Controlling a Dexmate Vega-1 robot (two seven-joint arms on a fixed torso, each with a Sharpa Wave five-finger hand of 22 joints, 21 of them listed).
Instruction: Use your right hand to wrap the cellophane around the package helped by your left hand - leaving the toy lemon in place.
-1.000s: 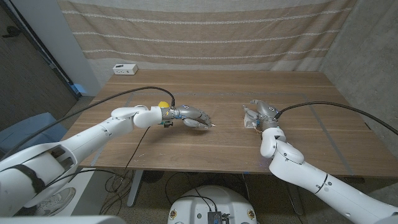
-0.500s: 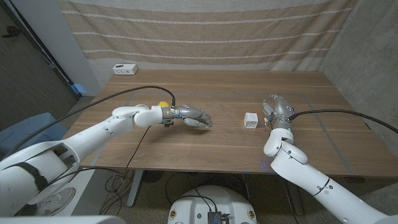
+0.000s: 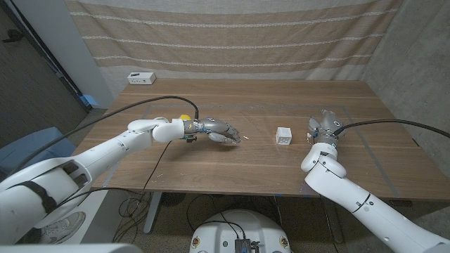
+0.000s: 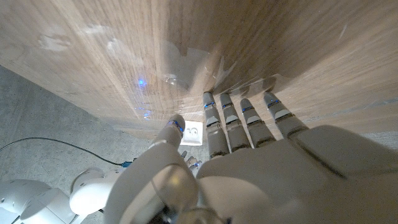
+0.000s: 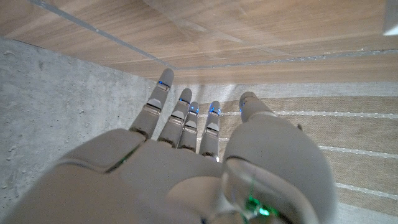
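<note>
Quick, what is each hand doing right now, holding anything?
Left hand: open, fingers stretched over the table, holding nothing.
Right hand: open, holding nothing, off to the side of the small white package.

White package (image 3: 283,135), yellow toy lemon (image 3: 183,118), brown wooden table (image 3: 246,161), beige striped curtain (image 3: 232,35).

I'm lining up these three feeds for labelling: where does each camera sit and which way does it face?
Head view: on the robot's head, looking down at the table; both arms, left hand, right hand, small white package.
Left wrist view: behind the left hand, facing the tabletop and package.
Right wrist view: behind the right hand, facing the table edge.
Head and left wrist views share the package.
</note>
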